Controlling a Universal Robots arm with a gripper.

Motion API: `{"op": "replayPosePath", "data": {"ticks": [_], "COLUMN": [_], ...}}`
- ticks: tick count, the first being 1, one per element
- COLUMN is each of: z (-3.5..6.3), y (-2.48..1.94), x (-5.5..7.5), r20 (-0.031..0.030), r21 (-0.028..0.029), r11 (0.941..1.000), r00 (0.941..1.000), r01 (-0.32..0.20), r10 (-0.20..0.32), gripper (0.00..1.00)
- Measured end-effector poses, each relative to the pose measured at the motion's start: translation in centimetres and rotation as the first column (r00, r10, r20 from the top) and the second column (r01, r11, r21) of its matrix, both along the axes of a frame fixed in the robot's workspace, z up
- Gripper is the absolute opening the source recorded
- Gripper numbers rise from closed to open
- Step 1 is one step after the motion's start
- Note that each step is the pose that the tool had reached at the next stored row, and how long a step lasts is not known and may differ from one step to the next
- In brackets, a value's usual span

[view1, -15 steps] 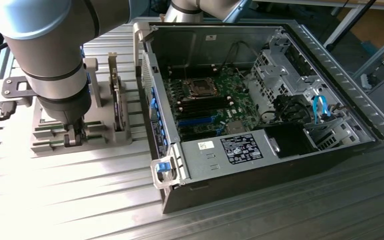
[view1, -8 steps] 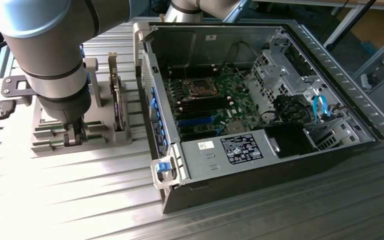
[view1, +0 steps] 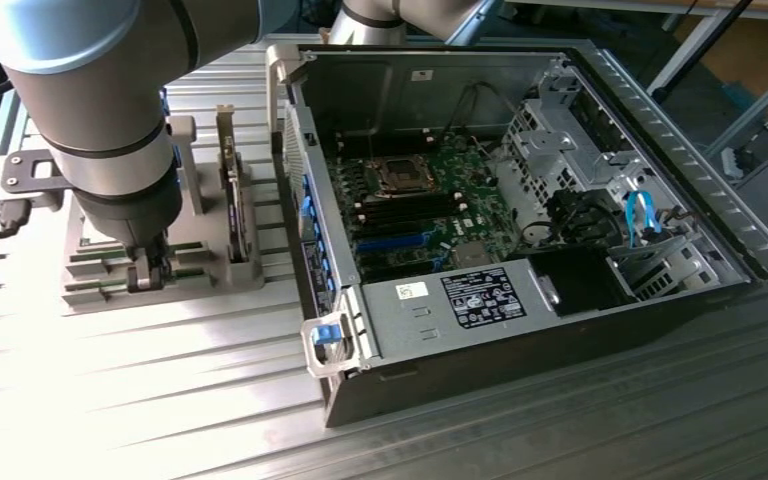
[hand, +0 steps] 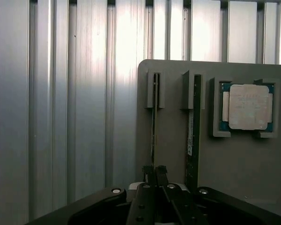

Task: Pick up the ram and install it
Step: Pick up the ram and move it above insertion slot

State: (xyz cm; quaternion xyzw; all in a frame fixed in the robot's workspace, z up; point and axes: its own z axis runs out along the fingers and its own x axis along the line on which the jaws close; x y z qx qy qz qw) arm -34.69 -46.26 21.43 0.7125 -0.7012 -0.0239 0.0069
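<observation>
While the arm (view1: 104, 120) stands upright over the grey holder (hand: 243, 164), its gripper (hand: 155, 168) clamps the ram (hand: 153, 122).

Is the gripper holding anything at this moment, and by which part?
The gripper is shut on the ram, pinching its flat sides at the upper edge; the ram stands in its slot in the gray holder.

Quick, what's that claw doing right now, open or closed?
Gripper: closed, fingers pinching the ram standing in its grey holder.
</observation>
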Motion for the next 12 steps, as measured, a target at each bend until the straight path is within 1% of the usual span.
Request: {"op": "replayPosePath", "data": {"ticks": [12], "z": [0.0], "y": [0.0], "x": [0.0], "r20": [0.0], "r21": [0.0], "r11": [0.9998], "r00": [0.9998], "r01": [0.022], "r10": [-0.022], "gripper": [0.12]}}
